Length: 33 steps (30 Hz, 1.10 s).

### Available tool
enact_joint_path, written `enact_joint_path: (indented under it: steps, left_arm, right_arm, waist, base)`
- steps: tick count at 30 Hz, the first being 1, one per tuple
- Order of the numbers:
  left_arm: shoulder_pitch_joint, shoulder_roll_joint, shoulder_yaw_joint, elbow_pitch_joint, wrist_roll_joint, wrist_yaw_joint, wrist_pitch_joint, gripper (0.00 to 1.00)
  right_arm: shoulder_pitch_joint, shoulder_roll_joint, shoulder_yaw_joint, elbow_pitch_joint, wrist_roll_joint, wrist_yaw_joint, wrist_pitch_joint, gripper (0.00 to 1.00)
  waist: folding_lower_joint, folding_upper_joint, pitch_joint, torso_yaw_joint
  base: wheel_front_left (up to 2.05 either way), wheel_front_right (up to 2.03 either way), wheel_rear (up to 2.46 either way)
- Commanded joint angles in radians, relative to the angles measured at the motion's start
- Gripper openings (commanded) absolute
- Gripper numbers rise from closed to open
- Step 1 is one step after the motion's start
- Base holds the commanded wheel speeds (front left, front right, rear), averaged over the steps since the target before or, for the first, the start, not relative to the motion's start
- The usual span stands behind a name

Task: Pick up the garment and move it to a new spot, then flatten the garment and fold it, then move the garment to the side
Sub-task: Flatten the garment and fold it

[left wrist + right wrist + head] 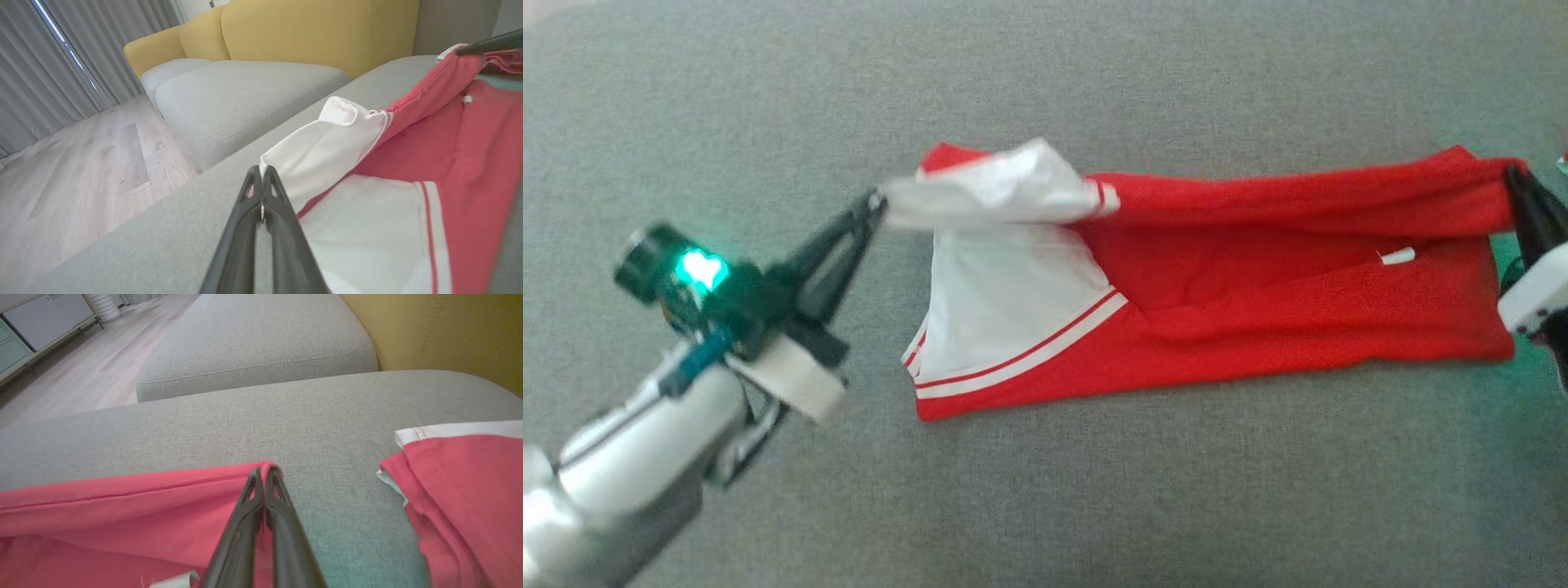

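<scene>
Garment (1258, 310) lying flat mid sofa cushion (768, 82); left gripper (878, 204), right gripper (1515, 175) pinching its raised far corners; fold seemingly ending.

Home living room. Sofa with mustard-yellow backrest (318, 32) and grey fabric seat cushions (245, 94), laid out as a sectional with one cushion run beside another. Light wood-look plank floor (81, 175). Floor-length grey curtains (41, 61) with a slit of daylight between them. Low cabinet (49, 316) with white and pale green fronts at the floor's edge. Red-and-white garment (1298, 310) spread on the grey cushion, household clothing.
</scene>
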Motion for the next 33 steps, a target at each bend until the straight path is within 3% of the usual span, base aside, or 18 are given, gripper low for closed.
enact_joint_path:
  steps: [1,9,10,11,12,13,14,16,25,33]
  left_arm:
    - [0.004,0.050,0.053,-0.046,-0.004,0.020,-0.005,0.00]
    - [0.143,0.045,0.048,-0.129,-0.021,0.061,-0.005,0.00]
    - [0.155,0.042,0.048,-0.131,-0.023,0.062,-0.005,0.00]
    - [0.165,0.038,0.049,-0.132,-0.026,0.065,-0.005,0.00]
    - [0.176,0.032,0.051,-0.133,-0.031,0.065,-0.005,0.00]
    - [0.188,0.026,0.054,-0.132,-0.036,0.066,-0.005,0.05]
    - [0.200,0.019,0.057,-0.130,-0.041,0.070,-0.005,0.26]
    - [0.227,0.008,0.067,-0.125,-0.050,0.082,-0.005,1.00]
    - [0.410,-0.096,0.230,-0.152,-0.033,0.179,-0.005,1.00]
    - [0.643,-0.276,0.455,-0.211,0.146,0.281,-0.005,1.00]
  right_arm:
    - [0.040,-0.039,-0.015,-0.038,-0.007,0.007,-0.009,0.00]
    - [0.171,-0.017,-0.096,-0.112,-0.058,0.007,0.016,0.00]
    - [0.182,-0.012,-0.108,-0.119,-0.066,0.007,0.020,0.13]
    - [0.193,-0.006,-0.119,-0.124,-0.074,0.007,0.025,0.43]
    - [0.203,0.001,-0.132,-0.128,-0.083,0.007,0.029,0.93]
    - [0.212,0.010,-0.150,-0.130,-0.091,0.007,0.030,1.00]
    - [0.223,0.021,-0.169,-0.131,-0.102,0.007,0.029,1.00]
    - [0.249,0.044,-0.196,-0.140,-0.122,0.007,0.032,1.00]
    - [0.392,0.156,-0.332,-0.210,-0.212,0.007,-0.006,1.00]
    - [0.501,0.299,-0.456,-0.277,-0.283,0.007,-0.026,1.00]
  waist:
    - [0.0002,-0.0001,-0.006,0.005]
    - [0.0002,-0.0001,-0.010,0.011]
    - [0.0002,-0.0001,-0.010,0.011]
    - [0.0002,-0.0001,-0.010,0.010]
    - [0.0002,-0.0001,-0.010,0.008]
    - [0.0002,-0.0001,-0.012,0.007]
    - [0.0002,-0.0001,-0.014,0.005]
    - [0.0002,-0.0001,-0.023,-0.002]
    - [0.0002,-0.0001,-0.078,-0.023]
    - [0.0002,-0.0001,-0.134,-0.019]
  base:
    - [0.00,0.00,0.00]
    - [0.00,0.00,0.00]
    - [0.00,0.00,0.00]
    - [0.00,0.00,0.00]
    - [0.00,0.00,0.00]
    - [0.00,0.00,0.00]
    - [0.00,0.00,0.00]
    - [0.00,0.00,0.00]
    - [0.00,0.00,0.00]
    - [0.00,0.00,0.00]
